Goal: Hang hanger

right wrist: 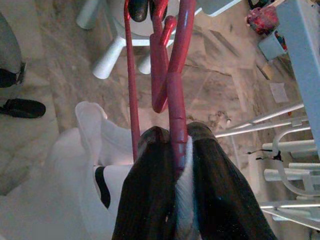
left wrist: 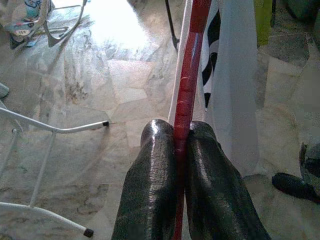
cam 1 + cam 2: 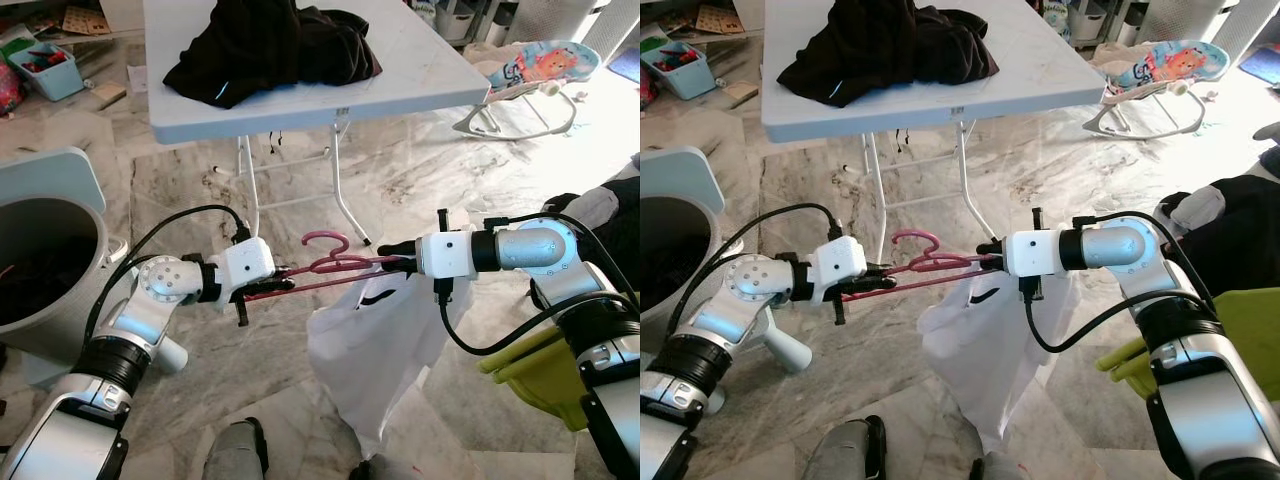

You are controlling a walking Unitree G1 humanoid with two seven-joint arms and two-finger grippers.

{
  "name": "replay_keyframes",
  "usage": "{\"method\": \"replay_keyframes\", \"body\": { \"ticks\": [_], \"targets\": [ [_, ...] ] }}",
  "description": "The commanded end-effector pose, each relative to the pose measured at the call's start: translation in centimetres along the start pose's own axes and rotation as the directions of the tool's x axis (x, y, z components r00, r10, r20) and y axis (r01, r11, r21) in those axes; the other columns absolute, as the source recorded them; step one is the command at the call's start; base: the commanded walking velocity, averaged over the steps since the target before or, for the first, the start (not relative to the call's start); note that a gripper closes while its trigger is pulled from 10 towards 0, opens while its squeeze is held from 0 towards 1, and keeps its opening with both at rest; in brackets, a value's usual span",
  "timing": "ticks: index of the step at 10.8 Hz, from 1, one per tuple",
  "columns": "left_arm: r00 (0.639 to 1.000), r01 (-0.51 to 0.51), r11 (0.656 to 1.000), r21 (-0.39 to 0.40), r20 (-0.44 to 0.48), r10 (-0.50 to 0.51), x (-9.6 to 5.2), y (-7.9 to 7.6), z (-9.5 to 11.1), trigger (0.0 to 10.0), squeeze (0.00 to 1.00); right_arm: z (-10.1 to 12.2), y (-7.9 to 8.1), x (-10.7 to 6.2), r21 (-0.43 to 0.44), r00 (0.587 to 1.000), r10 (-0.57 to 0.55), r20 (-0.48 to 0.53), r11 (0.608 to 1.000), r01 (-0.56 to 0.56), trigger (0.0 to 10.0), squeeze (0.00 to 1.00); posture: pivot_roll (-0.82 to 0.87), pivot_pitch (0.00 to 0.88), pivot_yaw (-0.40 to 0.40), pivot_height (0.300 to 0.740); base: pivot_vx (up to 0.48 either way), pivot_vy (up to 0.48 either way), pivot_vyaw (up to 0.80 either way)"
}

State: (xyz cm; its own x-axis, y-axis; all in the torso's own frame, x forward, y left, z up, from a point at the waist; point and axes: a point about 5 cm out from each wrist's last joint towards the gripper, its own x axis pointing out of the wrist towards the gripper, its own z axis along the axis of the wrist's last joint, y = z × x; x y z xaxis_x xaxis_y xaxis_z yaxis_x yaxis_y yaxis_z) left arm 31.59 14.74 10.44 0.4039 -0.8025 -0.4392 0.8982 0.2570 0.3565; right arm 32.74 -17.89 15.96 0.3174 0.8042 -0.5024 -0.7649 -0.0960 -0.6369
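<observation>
A red plastic hanger (image 3: 330, 266) is held level in the air between my two arms, its hook (image 3: 327, 240) pointing up. My left gripper (image 3: 285, 281) is shut on the hanger's left end; the left wrist view shows the red bar (image 2: 185, 100) pinched between both fingers. My right gripper (image 3: 400, 265) is shut on the hanger's right end together with a fold of white cloth (image 1: 182, 210). A white garment with a black mark (image 3: 370, 340) hangs from the hanger down to the marble floor.
A white folding table (image 3: 420, 60) stands ahead with a black garment heap (image 3: 270, 45) on it. A grey bin (image 3: 40, 260) is at the left, a yellow-green basket (image 3: 545, 375) at the right, a baby bouncer (image 3: 535, 75) at the far right.
</observation>
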Motion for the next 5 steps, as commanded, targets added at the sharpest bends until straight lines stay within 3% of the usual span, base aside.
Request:
{"method": "replay_keyframes", "body": {
  "ticks": [1, 2, 3, 4, 5],
  "targets": [
    [1.0, -0.024, 1.0, -0.011, 0.001, 0.024, -0.02, 0.18, -0.06, 0.0, 0.0, 0.72, -1.07, -0.25, -0.048, 1.0, -0.008, 0.017, 0.999, 0.009, 10.0, 0.0, -0.03, 0.068, -0.055, 0.74, 0.0, 0.0, 0.0],
    [1.0, -0.029, 0.999, -0.02, 0.0, 0.029, 0.03, 0.0, -0.32, 0.0, 0.0, 0.85, -1.12, -0.17, -0.043, 1.0, -0.001, 0.029, 0.999, 0.003, 10.0, 0.0, -0.03, 0.068, -0.057, 0.74, 0.0, 0.0, 0.0],
    [0.999, -0.034, 0.999, -0.027, -0.001, 0.034, 0.0, -0.05, -0.45, 0.0, 0.0, 0.88, -1.09, -0.18, -0.002, 0.999, 0.027, 0.047, 1.0, -0.027, 10.0, 0.88, -0.03, 0.069, -0.059, 0.74, 0.0, 0.0, 0.0],
    [0.999, -0.04, 0.999, -0.037, 0.001, 0.04, -0.03, -0.09, -0.55, 0.0, 0.0, 1.02, -1.14, -0.22, 0.022, 0.997, 0.05, 0.065, 0.998, -0.052, 10.0, 1.0, -0.03, 0.069, -0.061, 0.74, 0.0, 0.0, 0.0],
    [0.999, -0.043, 0.998, -0.043, 0.003, 0.043, -0.02, -0.15, -0.64, 0.0, 0.0, 1.03, -1.22, -0.16, 0.027, 0.997, 0.053, 0.063, 0.998, -0.054, 10.0, 1.0, -0.03, 0.07, -0.061, 0.74, 0.0, 0.0, 0.0]
  ]
}}
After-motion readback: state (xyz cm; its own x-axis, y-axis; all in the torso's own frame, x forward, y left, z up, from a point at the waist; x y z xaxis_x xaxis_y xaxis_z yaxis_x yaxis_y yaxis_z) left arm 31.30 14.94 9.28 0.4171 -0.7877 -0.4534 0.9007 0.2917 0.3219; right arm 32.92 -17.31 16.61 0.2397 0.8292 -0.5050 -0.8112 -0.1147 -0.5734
